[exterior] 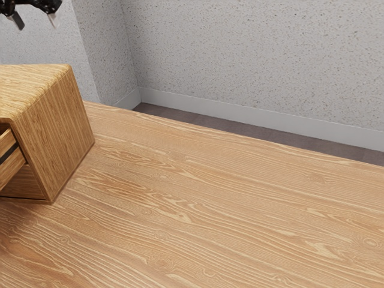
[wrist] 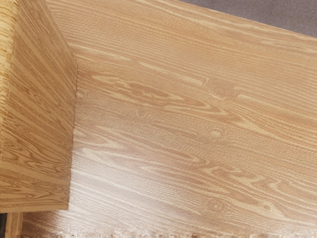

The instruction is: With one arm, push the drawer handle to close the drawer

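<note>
Exterior view first: the drawer [exterior: 6, 169] is at this view's left edge, partly pulled out of the front of a wooden cabinet [exterior: 57, 129]. It points toward the exterior view's lower left, its side running lengthwise that way from the cabinet front, with a dark strip [exterior: 9, 153] along it. The cabinet stands upright on the wood-grained counter [exterior: 198, 198], a wall [exterior: 252, 54] rising beyond.

At the upper left of the same view hangs the gripper [exterior: 38, 25], higher than the cabinet top and apart from it. Its fingers [exterior: 18, 22] are spread, with a gap between them, and point down, both tilted so the tips lean toward the exterior view's right.

The wrist view looks down on the counter and the cabinet's side panel, with a small piece of the drawer just past that panel's front edge.
</note>
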Robot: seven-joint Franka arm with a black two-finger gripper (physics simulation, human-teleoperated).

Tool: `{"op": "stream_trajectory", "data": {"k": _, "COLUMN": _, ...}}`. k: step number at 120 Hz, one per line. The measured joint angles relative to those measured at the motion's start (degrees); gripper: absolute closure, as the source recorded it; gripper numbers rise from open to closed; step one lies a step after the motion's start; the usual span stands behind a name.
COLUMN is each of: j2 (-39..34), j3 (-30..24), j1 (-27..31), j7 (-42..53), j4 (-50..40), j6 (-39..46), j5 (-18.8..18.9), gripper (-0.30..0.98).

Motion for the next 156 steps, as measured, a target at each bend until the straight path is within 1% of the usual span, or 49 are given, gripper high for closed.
{"op": "stream_trajectory", "data": {"k": 7, "j2": -4.2, "j3": -0.3, "j1": 0.3, "j7": -0.1, "j4": -7.5, "j6": -0.2, "j5": 0.1, "gripper": 0.02}}
{"op": "stream_trajectory", "data": {"k": 14, "j2": -10.0, "j3": -3.0, "j1": 2.1, "j7": -0.5, "j4": -16.2, "j6": -0.2, "j5": 0.7, "gripper": 0.02}}
{"op": "stream_trajectory", "data": {"k": 18, "j2": -14.9, "j3": -7.1, "j1": 6.2, "j7": -0.8, "j4": -22.7, "j6": 0.0, "j5": 1.3, "gripper": 0.02}}
{"op": "stream_trajectory", "data": {"k": 24, "j2": -24.8, "j3": -13.7, "j1": 13.3, "j7": -1.2, "j4": -34.2, "j6": 0.8, "j5": 1.9, "gripper": 0.02}}
{"op": "stream_trajectory", "data": {"k": 32, "j2": -35.4, "j3": -19.1, "j1": 19.5, "j7": -1.6, "j4": -46.7, "j6": 1.5, "j5": 2.2, "gripper": 0.02}}
{"op": "stream_trajectory", "data": {"k": 38, "j2": -40.3, "j3": -22.2, "j1": 22.6, "j7": -1.9, "j4": -52.7, "j6": 2.0, "j5": 2.3, "gripper": 0.02}}
{"op": "stream_trajectory", "data": {"k": 46, "j2": -47.1, "j3": -23.5, "j1": 25.3, "j7": -2.3, "j4": -60.4, "j6": 2.3, "j5": 2.4, "gripper": 0.02}}
{"op": "stream_trajectory", "data": {"k": 50, "j2": -50.9, "j3": -24.1, "j1": 27.5, "j7": -2.4, "j4": -65.2, "j6": 2.4, "j5": 2.3, "gripper": 0.02}}
{"op": "stream_trajectory", "data": {"k": 55, "j2": -54.8, "j3": -24.3, "j1": 30.1, "j7": -2.6, "j4": -69.3, "j6": 1.9, "j5": 2.1, "gripper": 0.02}}
{"op": "stream_trajectory", "data": {"k": 65, "j2": -60.9, "j3": -23.9, "j1": 33.1, "j7": -3.1, "j4": -76.0, "j6": 0.2, "j5": 1.0, "gripper": 0.02}}
{"op": "stream_trajectory", "data": {"k": 72, "j2": -64.1, "j3": -23.6, "j1": 33.9, "j7": -3.3, "j4": -79.0, "j6": -0.5, "j5": 0.9, "gripper": 0.02}}
{"op": "stream_trajectory", "data": {"k": 78, "j2": -65.3, "j3": -22.2, "j1": 33.7, "j7": -3.5, "j4": -80.1, "j6": -0.6, "j5": 2.0, "gripper": 0.02}}
{"op": "stream_trajectory", "data": {"k": 86, "j2": -65.6, "j3": -17.8, "j1": 33.6, "j7": -3.1, "j4": -80.4, "j6": 0.4, "j5": 5.9, "gripper": 0.02}}
{"op": "stream_trajectory", "data": {"k": 97, "j2": -64.7, "j3": -9.6, "j1": 33.2, "j7": -1.8, "j4": -80.0, "j6": 1.7, "j5": 14.6, "gripper": 0.02}}
{"op": "stream_trajectory", "data": {"k": 108, "j2": -63.8, "j3": -4.4, "j1": 31.0, "j7": 0.2, "j4": -79.3, "j6": 2.5, "j5": 23.1, "gripper": 0.02}}
{"op": "stream_trajectory", "data": {"k": 116, "j2": -63.0, "j3": 0.0, "j1": 28.3, "j7": 2.0, "j4": -77.9, "j6": 3.0, "j5": 28.9, "gripper": 0.02}}
{"op": "stream_trajectory", "data": {"k": 127, "j2": -61.4, "j3": 7.5, "j1": 24.7, "j7": 4.4, "j4": -74.8, "j6": 4.1, "j5": 35.7, "gripper": 0.02}}
{"op": "stream_trajectory", "data": {"k": 142, "j2": -60.0, "j3": 15.2, "j1": 21.7, "j7": 7.5, "j4": -69.8, "j6": 5.0, "j5": 42.2, "gripper": 0.02}}
{"op": "stream_trajectory", "data": {"k": 156, "j2": -58.7, "j3": 18.9, "j1": 19.4, "j7": 9.9, "j4": -66.2, "j6": 5.5, "j5": 45.5, "gripper": 0.02}}
